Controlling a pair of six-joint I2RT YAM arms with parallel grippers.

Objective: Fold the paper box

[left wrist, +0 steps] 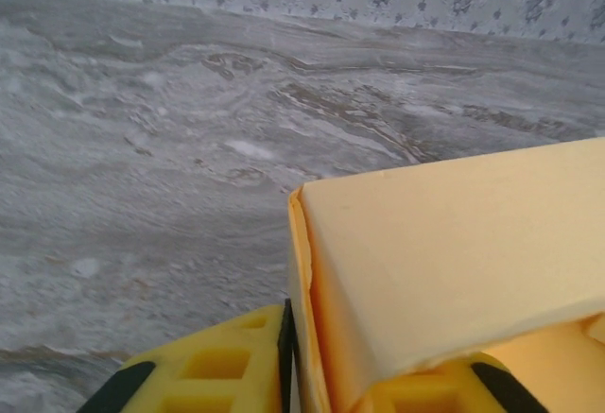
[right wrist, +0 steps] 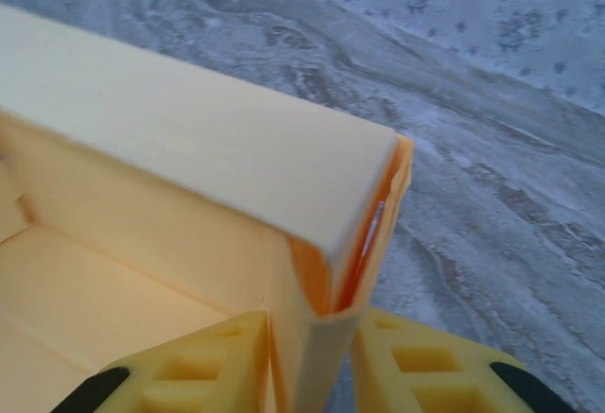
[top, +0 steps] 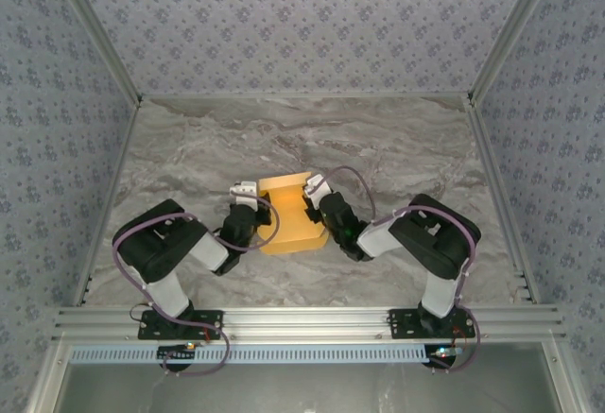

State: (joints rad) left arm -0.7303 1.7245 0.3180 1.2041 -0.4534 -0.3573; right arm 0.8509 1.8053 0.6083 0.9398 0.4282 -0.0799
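Box (top: 288, 222) sits mid-bench (top: 397, 144), partly raised, between the two tools. Its far wall (top: 282, 184), at the box's 12 o'clock, stands up and is folded over double. The floor (right wrist: 95, 290) is open toward 6 o'clock.

Left tool (left wrist: 301, 375) straddles the 9 o'clock end of that wall, with the outer finger (left wrist: 217, 366) against the card and the inner finger (left wrist: 444, 389) under the folded panel. We cannot tell whether it pinches or merely brackets the card.

Right tool (right wrist: 312, 361) straddles the 3 o'clock corner likewise. A sliver of bench shows between the card and its outer finger, so we cannot tell whether a grip is made.

Observation: at the 3 o'clock corner the layers gape, and darker orange shows through the slit.

Judgement: the step in hand is seating the doubled far wall and locking its ends.

Notes for doing it well:
- Close both tools evenly, so the wall does not twist to one side.
- Squeeze across the layers, not along them; thin card would likely crease.
- Deal with the 3 o'clock gape first.
- Keep the floor flat on the bench; lifting one end would likely spring the fold.
- Avoid pulling toward 9 and 3 together, which would splay the walls.
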